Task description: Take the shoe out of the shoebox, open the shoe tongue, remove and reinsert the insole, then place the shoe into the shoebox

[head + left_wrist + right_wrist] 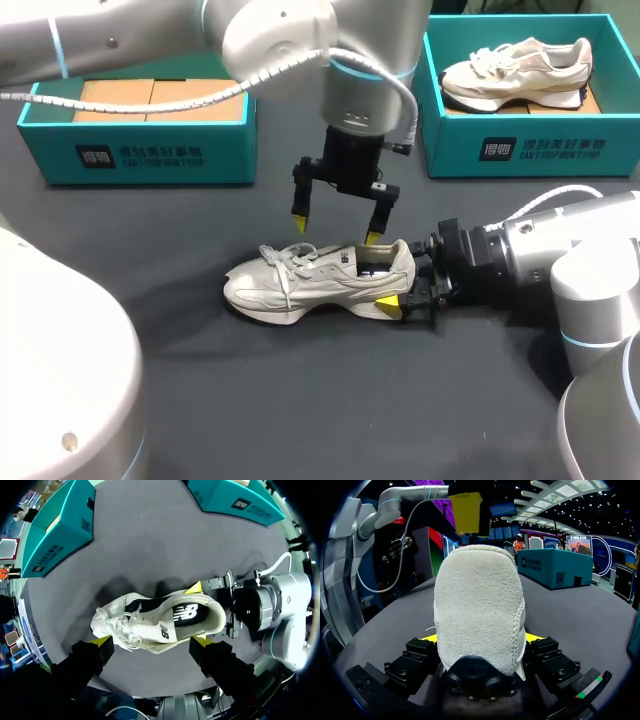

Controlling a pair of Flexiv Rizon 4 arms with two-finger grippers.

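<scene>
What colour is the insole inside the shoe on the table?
Black insole, clearest in left wrist view.

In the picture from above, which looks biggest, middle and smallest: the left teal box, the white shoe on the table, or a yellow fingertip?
Largest: teal cardboard shoebox on the left.
Then: cream-white sneaker on the table.
Smallest: yellow fingertip of the left gripper.
</scene>
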